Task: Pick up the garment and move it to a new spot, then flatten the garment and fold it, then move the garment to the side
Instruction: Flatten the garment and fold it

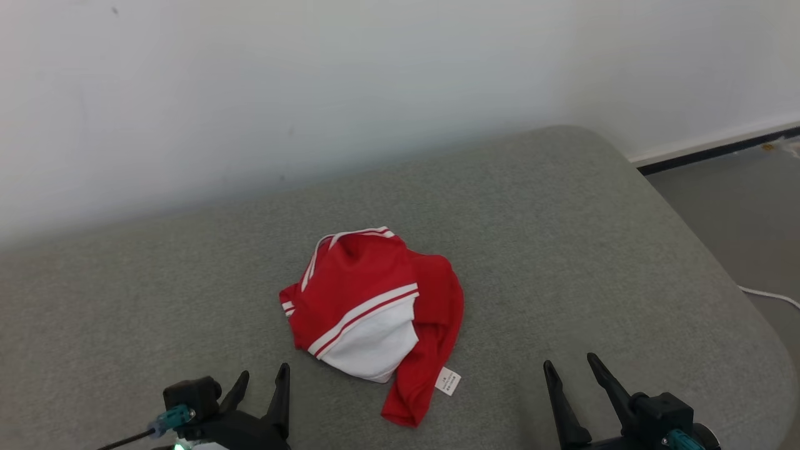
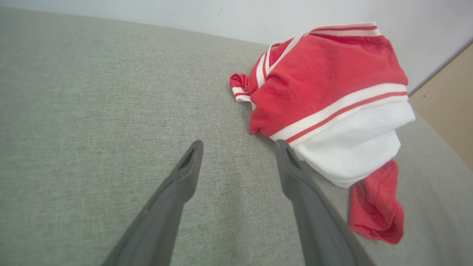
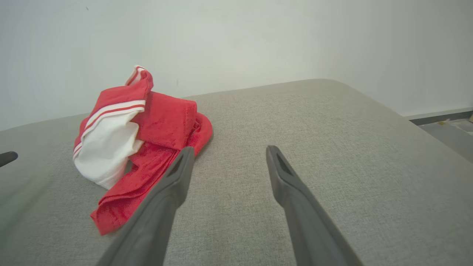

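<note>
Though illegible, white tag (image 1: 448, 381) on red garment (image 1: 369, 284)

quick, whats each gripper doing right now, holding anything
Left gripper: open, holding nothing, not touching the garment.
Right gripper: open, holding nothing, also clear of the garment.

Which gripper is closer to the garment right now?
Left. The left gripper sits open just beside the garment, at its near left; the right gripper, also open, is farther off to its right.
</note>
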{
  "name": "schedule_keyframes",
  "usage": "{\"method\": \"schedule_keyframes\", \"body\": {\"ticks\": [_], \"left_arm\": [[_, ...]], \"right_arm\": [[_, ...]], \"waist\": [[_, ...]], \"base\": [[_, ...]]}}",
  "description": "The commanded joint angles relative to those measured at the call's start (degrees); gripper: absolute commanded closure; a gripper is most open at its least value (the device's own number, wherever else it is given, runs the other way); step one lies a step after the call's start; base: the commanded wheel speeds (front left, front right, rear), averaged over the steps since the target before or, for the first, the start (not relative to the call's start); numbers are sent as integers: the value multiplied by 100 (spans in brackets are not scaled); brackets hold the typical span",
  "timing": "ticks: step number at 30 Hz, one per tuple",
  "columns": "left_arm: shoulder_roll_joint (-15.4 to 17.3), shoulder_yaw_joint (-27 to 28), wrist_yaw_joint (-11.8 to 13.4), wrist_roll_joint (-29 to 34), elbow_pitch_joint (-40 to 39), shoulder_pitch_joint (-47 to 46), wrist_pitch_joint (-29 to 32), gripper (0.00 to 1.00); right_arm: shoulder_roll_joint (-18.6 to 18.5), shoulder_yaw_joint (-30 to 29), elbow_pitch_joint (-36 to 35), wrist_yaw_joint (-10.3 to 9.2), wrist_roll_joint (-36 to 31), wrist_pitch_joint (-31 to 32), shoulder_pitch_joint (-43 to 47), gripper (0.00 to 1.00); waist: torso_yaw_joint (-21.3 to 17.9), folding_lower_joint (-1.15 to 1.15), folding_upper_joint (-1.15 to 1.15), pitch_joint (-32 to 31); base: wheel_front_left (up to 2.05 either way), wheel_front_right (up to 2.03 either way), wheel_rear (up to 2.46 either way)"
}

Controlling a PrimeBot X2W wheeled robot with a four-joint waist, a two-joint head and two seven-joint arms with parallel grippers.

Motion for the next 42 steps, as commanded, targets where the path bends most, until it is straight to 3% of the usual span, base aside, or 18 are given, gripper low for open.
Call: {"method": "schedule_keyframes", "body": {"ticks": [1,10,14,15,16,22,29,34,42], "left_arm": [[4,16,6,-32,35,-80,7,0],[-1,-22,97,-509,740,-772,-110,0],[-2,-33,409,-558,1061,-932,-172,1],[-1,-33,473,-544,1141,-975,-184,54],[-2,-57,503,-522,1202,-1007,-214,100],[4,-210,537,-329,1161,-1282,-729,100],[-1,-725,440,143,397,-2401,-1016,100],[-5,-1273,462,-238,-469,-3284,-1081,100],[-4,-1917,951,-1195,-1865,-4009,-1135,100]], "right_arm": [[5,-4,-20,19,-24,-8,-68,0],[90,115,91,20,44,-129,-202,0],[107,150,168,20,53,-172,-224,0],[105,154,183,20,54,-178,-229,0],[105,154,192,20,50,-172,-239,0],[95,153,222,20,11,-164,-268,0],[52,219,237,20,14,-101,-222,0],[43,348,258,20,36,-44,-201,0],[-4,354,318,20,70,-20,-108,0]], "waist": [[-600,-1,0,438],[-1047,-1,0,684],[-1084,-1,0,705],[-1086,-1,0,705],[-1085,-1,0,704],[-967,-1,0,635],[-722,-1,0,447],[-698,-1,0,310],[-558,-1,0,193]], "base": [[0,0,0],[0,0,0],[0,0,0],[0,0,0],[0,0,0],[0,0,0],[0,0,0],[0,0,0],[0,0,0]]}}
